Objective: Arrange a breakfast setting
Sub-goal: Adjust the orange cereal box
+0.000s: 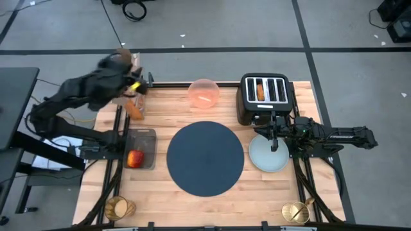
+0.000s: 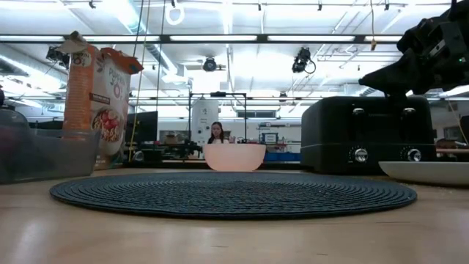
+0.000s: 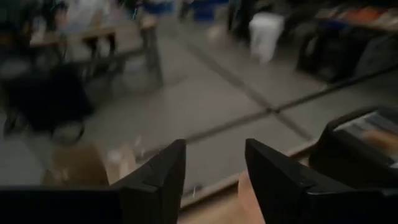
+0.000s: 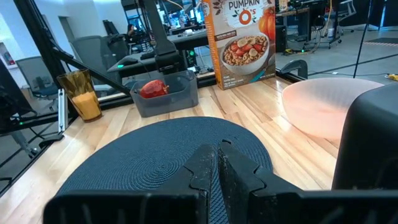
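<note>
The round navy placemat (image 1: 205, 158) lies mid-table. Behind it the pink bowl (image 1: 203, 93) stands on the wood. A bagel (image 1: 259, 91) sticks up out of a slot of the black toaster (image 1: 264, 97). The pale blue-grey plate (image 1: 268, 156) lies right of the mat. My right gripper (image 4: 217, 163) hovers shut over the plate. The red apple (image 1: 135, 158) sits in a grey bin. The amber glass cup (image 1: 120, 207) and the gold spoon (image 1: 297, 211) are at the near corners. My left gripper (image 3: 214, 174) is open and holds nothing, raised at the far left by the cereal box (image 1: 133, 106).
The cereal box (image 2: 102, 95) stands upright at the far left with its top flaps open. The grey bin (image 1: 140, 149) lies left of the mat. The toaster (image 2: 370, 136) blocks the far right. Bare wood shows along the near edge between cup and spoon.
</note>
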`<state>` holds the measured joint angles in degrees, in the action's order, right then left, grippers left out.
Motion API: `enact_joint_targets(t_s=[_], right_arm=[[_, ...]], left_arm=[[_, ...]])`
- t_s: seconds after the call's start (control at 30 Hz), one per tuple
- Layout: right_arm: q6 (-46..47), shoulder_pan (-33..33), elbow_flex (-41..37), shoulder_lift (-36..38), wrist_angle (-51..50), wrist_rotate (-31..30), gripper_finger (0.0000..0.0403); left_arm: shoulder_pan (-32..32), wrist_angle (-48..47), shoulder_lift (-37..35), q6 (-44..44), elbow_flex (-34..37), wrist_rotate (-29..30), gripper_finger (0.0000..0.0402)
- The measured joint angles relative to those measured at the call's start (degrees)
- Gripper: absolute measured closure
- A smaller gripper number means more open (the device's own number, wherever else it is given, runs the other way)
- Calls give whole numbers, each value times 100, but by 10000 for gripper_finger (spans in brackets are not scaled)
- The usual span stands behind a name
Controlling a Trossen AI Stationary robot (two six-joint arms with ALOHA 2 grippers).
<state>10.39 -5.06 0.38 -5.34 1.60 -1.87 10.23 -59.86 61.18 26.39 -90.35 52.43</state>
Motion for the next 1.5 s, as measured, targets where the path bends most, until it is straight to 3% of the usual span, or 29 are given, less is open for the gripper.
enact_joint_targets(t_s=[0.23, 0.47, 0.6, 0.8, 0.93, 1.07, 1.27, 1.5], right_arm=[[0, 0, 0, 0, -1, -1, 368], [0, 0, 0, 0, -1, 0, 368], [0, 0, 0, 0, -1, -1, 368], [0, 0, 0, 0, 1, -2, 368], [0, 0, 0, 0, -1, -2, 368], [0, 0, 0, 0, 1, -2, 368], [0, 0, 0, 0, 3, -2, 368], [0, 0, 0, 0, 3, -2, 368]], left_arm=[[1463, -720, 701, 1062, -342, -1726, 169], [2989, -2353, 1627, 1213, -1308, -2518, 159], [3285, -3008, 1958, 1261, -1299, -2856, 163], [3686, -3016, 2060, 1346, -1237, -3003, 181], [4277, -3014, 2062, 1241, -1237, -3701, 195], [4673, -3017, 2086, 936, -1237, -3995, 203], [4746, -3009, 2136, 1082, -1237, -4260, 213], [4715, -2962, 2047, 1123, -1239, -4172, 214]])
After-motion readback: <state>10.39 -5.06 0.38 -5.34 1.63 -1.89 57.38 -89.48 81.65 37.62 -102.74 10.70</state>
